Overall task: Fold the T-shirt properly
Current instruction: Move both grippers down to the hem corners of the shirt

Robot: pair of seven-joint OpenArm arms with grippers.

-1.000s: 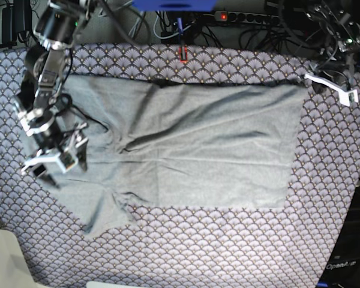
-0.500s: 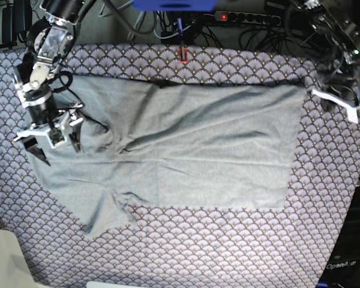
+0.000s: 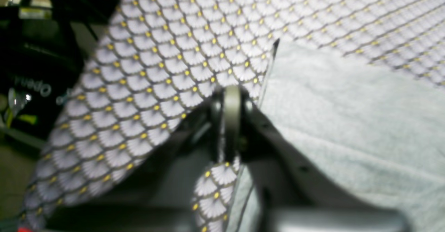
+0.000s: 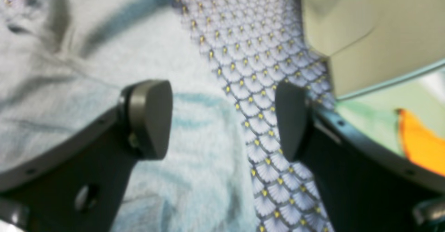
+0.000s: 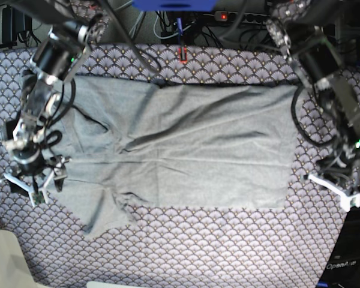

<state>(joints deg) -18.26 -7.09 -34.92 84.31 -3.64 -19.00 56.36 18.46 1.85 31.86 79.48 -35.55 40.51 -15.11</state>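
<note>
The counter (image 5: pixel 228 252) is covered edge to edge by a purple-grey cloth printed with scalloped fans and small yellow dots. On it the T-shirt (image 5: pixel 198 144) lies spread flat across the middle, long side running left to right in the base view, with soft creases near its centre and a sleeve (image 5: pixel 102 213) splayed toward the near left corner.

Only the base view takes in both arms at once: the right gripper (image 5: pixel 33 183) hangs at the shirt's left edge, the left gripper (image 5: pixel 333 189) just off the shirt's lower right corner over bare cloth.

The right wrist view adds what the base view cannot: its two dark pads (image 4: pixel 149 117) stand wide apart, holding nothing, straddling the shirt's edge, with grey knit under one pad and patterned cloth under the other.

The left wrist view is blurred; the left gripper's pads look almost together, with only a sliver between them, and I cannot tell whether anything is pinched. The shirt's corner (image 3: pixel 274 48), with thin dark trim, lies just beyond.

Lettering reading "OpenArm" (image 5: pixel 343 264) shows at the base view's lower right.
</note>
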